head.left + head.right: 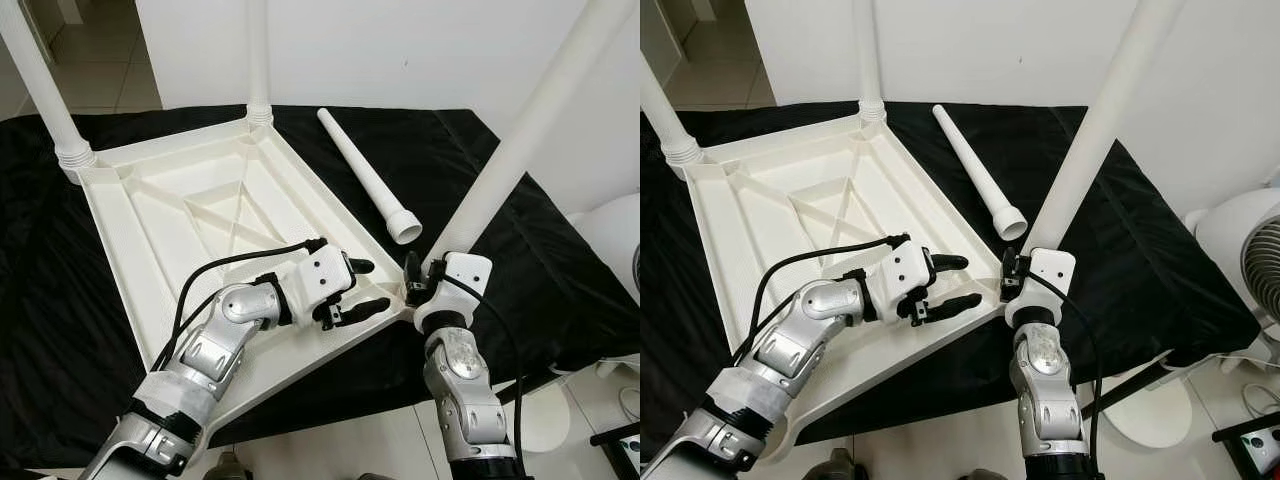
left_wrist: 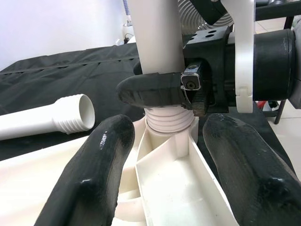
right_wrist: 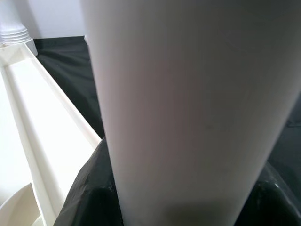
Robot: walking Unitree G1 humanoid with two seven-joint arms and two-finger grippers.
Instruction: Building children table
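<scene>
Inverted white tabletop on black-draped worktop. Right gripper clenched around corner leg; left gripper released, held above tabletop. Spare leg beside.

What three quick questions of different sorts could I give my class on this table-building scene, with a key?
1. True or false: the loose leg lying on the black cloth is already fitted to the tabletop.
2. How many legs stand in corners of the upside-down tabletop? A) one B) two C) three
3. Fill in: the right gripper is shut on the ___ at the near corner.

Key
1. False. It lies apart from the tabletop, beside it.
2. C. Two far legs stand in their sockets, and the near leg sits in the corner by the open left gripper.
3. Leg.
</scene>
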